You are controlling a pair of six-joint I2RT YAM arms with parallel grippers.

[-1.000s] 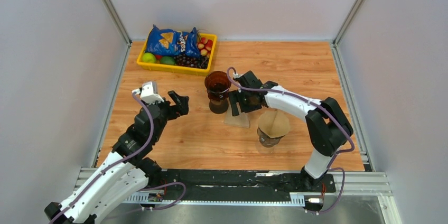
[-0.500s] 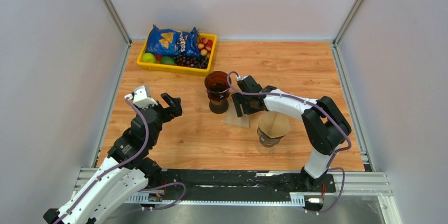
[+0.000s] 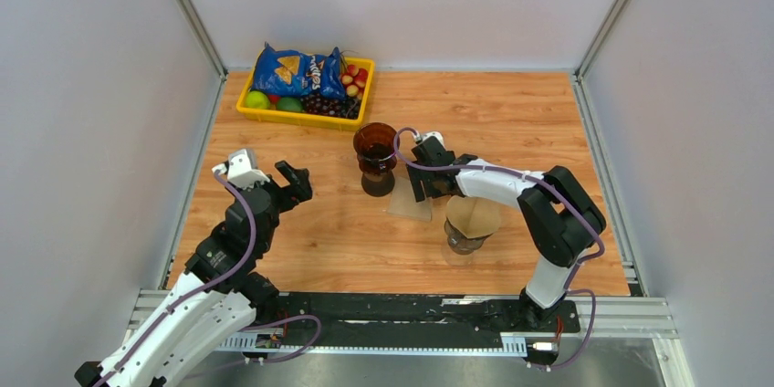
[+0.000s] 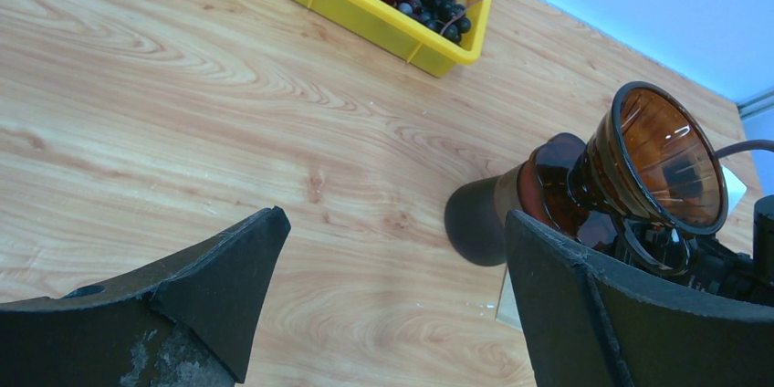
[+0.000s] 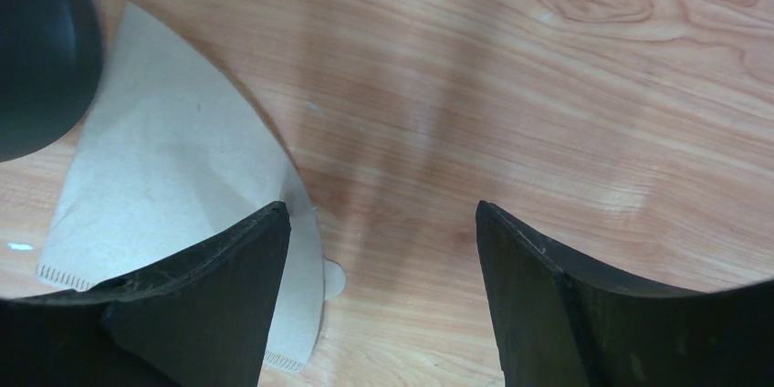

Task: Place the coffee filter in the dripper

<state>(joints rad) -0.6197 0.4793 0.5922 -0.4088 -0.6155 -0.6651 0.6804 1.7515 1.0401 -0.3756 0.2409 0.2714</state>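
Non-task stuff: yellow tray (image 3: 301,119) in the far-left corner of the wooden table (image 3: 511,113). Inside it, a blue chips bag (image 3: 297,70) lies across the back, a lime (image 3: 257,99) and a darker green fruit (image 3: 289,105) sit at front left, dark grapes (image 3: 329,106) at front right, and small red-yellow fruits (image 3: 353,78) at the right end. The left wrist view shows the same tray corner, with the grapes touching the small fruits. A clear glass jar (image 3: 464,241) stands right of centre, topped with a tan paper cone (image 3: 473,214). Plain pale walls (image 3: 91,86) on three sides, aluminium rail (image 3: 630,309) along the near edge.
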